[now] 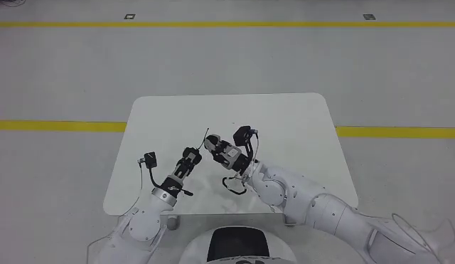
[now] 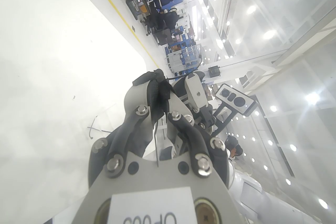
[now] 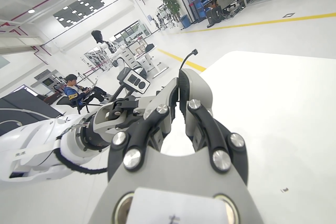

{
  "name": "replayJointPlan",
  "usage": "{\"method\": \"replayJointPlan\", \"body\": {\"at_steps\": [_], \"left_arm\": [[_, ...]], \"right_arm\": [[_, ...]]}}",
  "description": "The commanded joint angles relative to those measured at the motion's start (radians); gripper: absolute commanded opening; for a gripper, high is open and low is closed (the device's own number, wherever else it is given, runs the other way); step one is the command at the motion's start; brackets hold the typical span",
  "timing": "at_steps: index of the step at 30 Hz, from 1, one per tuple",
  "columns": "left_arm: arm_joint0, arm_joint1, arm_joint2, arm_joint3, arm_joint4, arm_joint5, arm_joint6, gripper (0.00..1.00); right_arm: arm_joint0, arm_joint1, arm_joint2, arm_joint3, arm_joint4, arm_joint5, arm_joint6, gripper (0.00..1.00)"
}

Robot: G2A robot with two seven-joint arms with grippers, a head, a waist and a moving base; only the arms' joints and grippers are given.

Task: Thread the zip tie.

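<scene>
White and glossy, the table (image 1: 298, 122) carries both arms above its near half, close to the edge nearest the robot. The right gripper (image 3: 179, 78) has its fingers pressed together on the zip tie (image 3: 187, 58), whose thin black strap curves up out of the fingertips and ends in a small square head held clear of the table. The left gripper (image 2: 157, 86) is also clamped, its black pads (image 2: 153, 101) squeezed onto the same kind of thin strap, with a straight length running back between the fingers toward the wrist. From above, the two grippers sit tip to tip, just beside each other over the table's middle, and the zip tie stands up from where they meet as a fine dark line leaning toward the table's far edge. Both forearms stretch back from there across the table's near edge. Beyond the table lies pale grey floor crossed by yellow lines (image 1: 227, 24).
</scene>
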Motion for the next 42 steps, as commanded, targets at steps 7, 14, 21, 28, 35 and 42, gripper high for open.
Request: {"method": "replayJointPlan", "body": {"at_steps": [7, 14, 21, 28, 35, 42], "left_arm": [[0.000, 0.000, 0.000, 0.000, 0.000, 0.000, 0.000, 0.00], [0.000, 0.000, 0.000, 0.000, 0.000, 0.000, 0.000, 0.00], [0.000, 0.000, 0.000, 0.000, 0.000, 0.000, 0.000, 0.00], [0.000, 0.000, 0.000, 0.000, 0.000, 0.000, 0.000, 0.00], [0.000, 0.000, 0.000, 0.000, 0.000, 0.000, 0.000, 0.00], [0.000, 0.000, 0.000, 0.000, 0.000, 0.000, 0.000, 0.00]], "right_arm": [[0.022, 0.001, -0.031, 0.011, 0.056, 0.000, 0.011, 0.00], [0.034, -0.006, -0.049, 0.030, 0.092, 0.000, 0.024, 0.00], [0.047, -0.012, -0.066, 0.037, 0.105, 0.000, 0.041, 0.00], [0.055, -0.017, -0.073, 0.054, 0.110, 0.000, 0.046, 0.00], [0.059, -0.025, -0.077, 0.064, 0.110, 0.000, 0.053, 0.00], [0.062, -0.031, -0.085, 0.068, 0.111, 0.000, 0.060, 0.00]]}}
